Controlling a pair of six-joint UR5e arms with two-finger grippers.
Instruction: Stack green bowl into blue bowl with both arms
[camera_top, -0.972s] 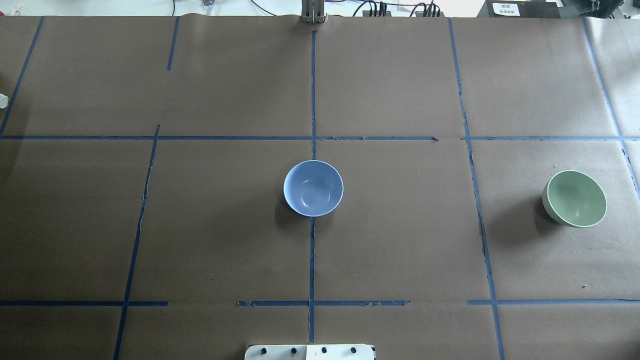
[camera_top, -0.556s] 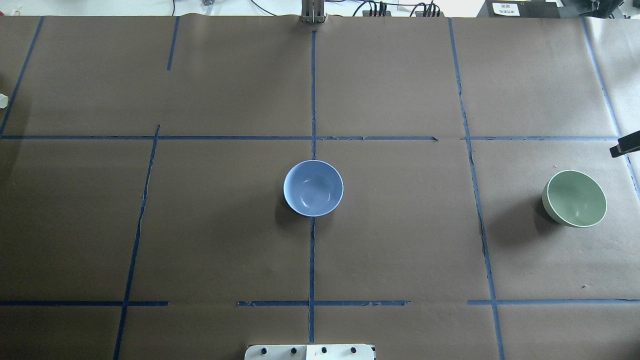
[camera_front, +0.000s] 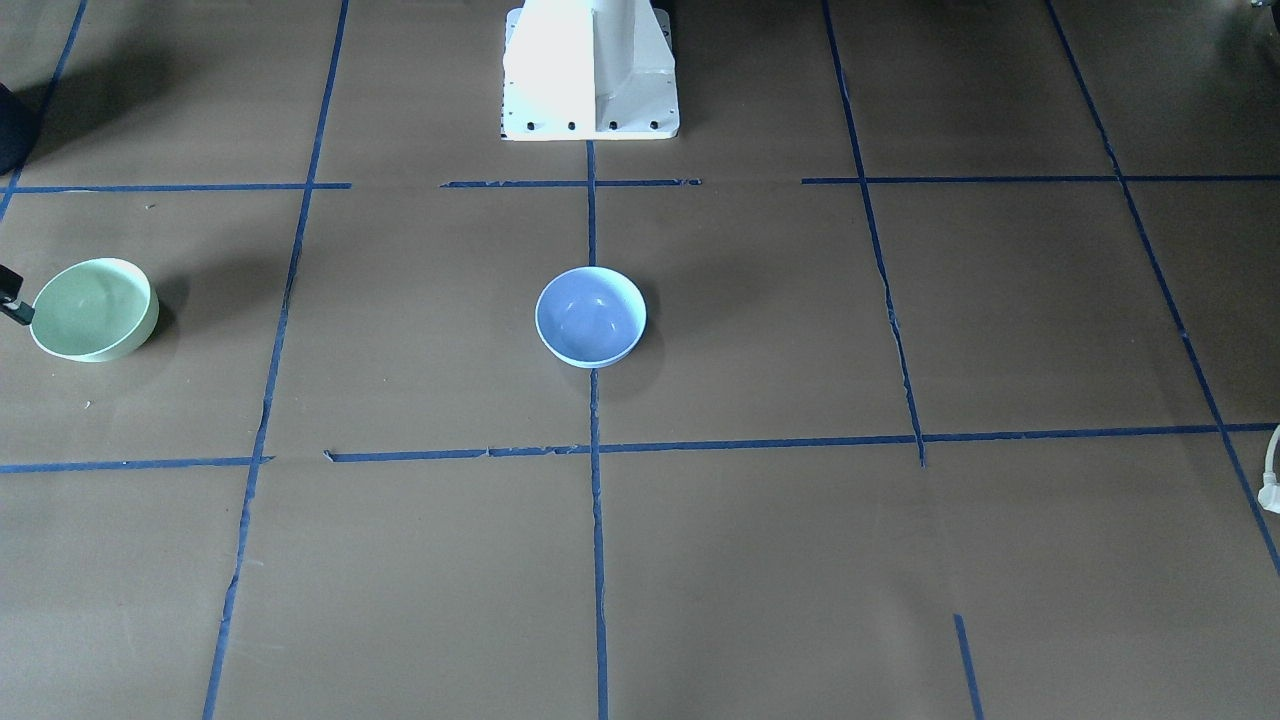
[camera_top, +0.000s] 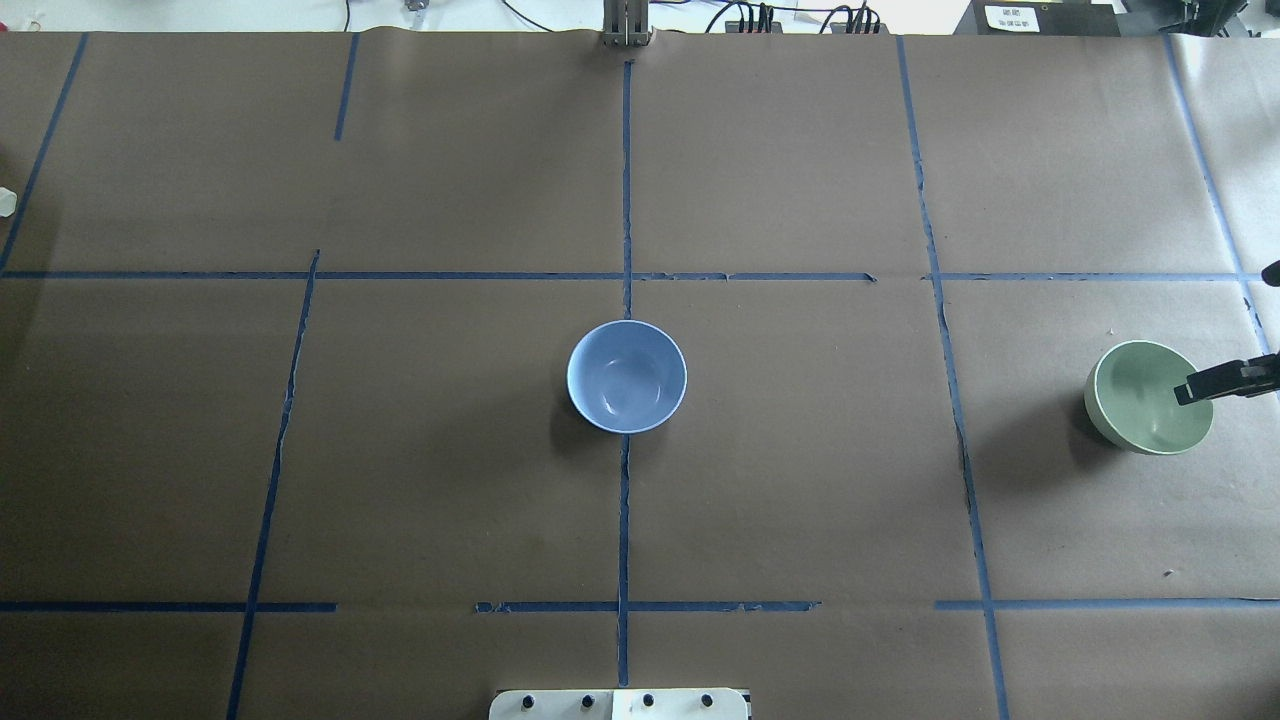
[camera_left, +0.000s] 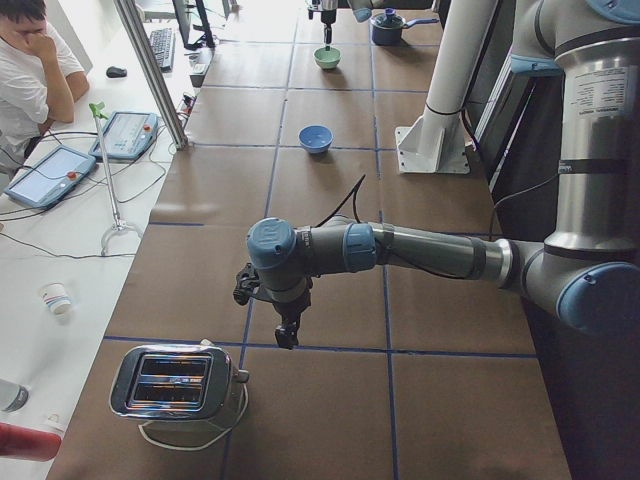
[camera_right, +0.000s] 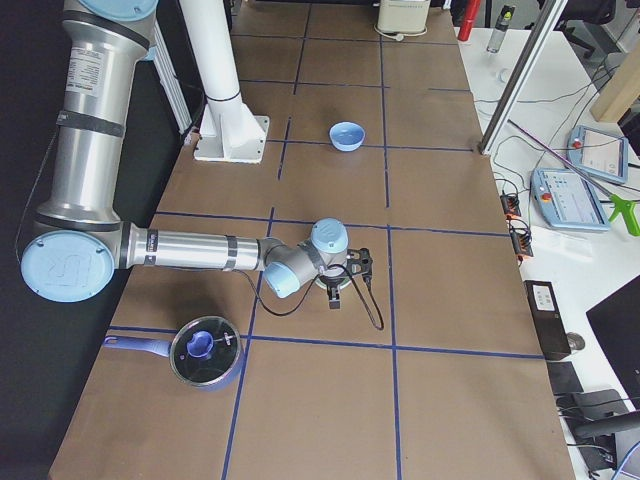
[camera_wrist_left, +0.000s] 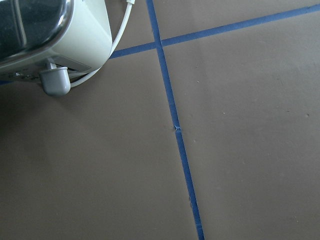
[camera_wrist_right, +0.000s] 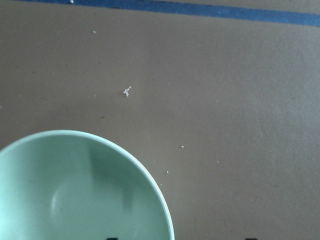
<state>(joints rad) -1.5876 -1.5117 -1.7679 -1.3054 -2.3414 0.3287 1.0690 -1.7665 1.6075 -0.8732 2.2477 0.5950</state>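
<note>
1. Below right claw (camera_top: 1222, 333): small round pale-green glossy bowl (camera_top: 1135, 400); claw spread wide, w/ nothing held.
2. Well apart, to claw's left: small round pale-blue bowl (camera_top: 626, 376).
3. Grip of left claw (camera_left: 288, 335): can't tell if open or closed; empty.

Even bright light, soft shadows, glare on white pedestal (camera_front: 590, 60)

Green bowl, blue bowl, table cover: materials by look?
Green bowl: likely glazed ceramic or melamine; smooth, glossy inside with soft highlights, paler rim. Blue bowl: same look, bright glints on the inside wall. Cannot tell ceramic from plastic. Table cover: matte brown paper, with faint creases, marked with blue tape lines torn in places.
</note>
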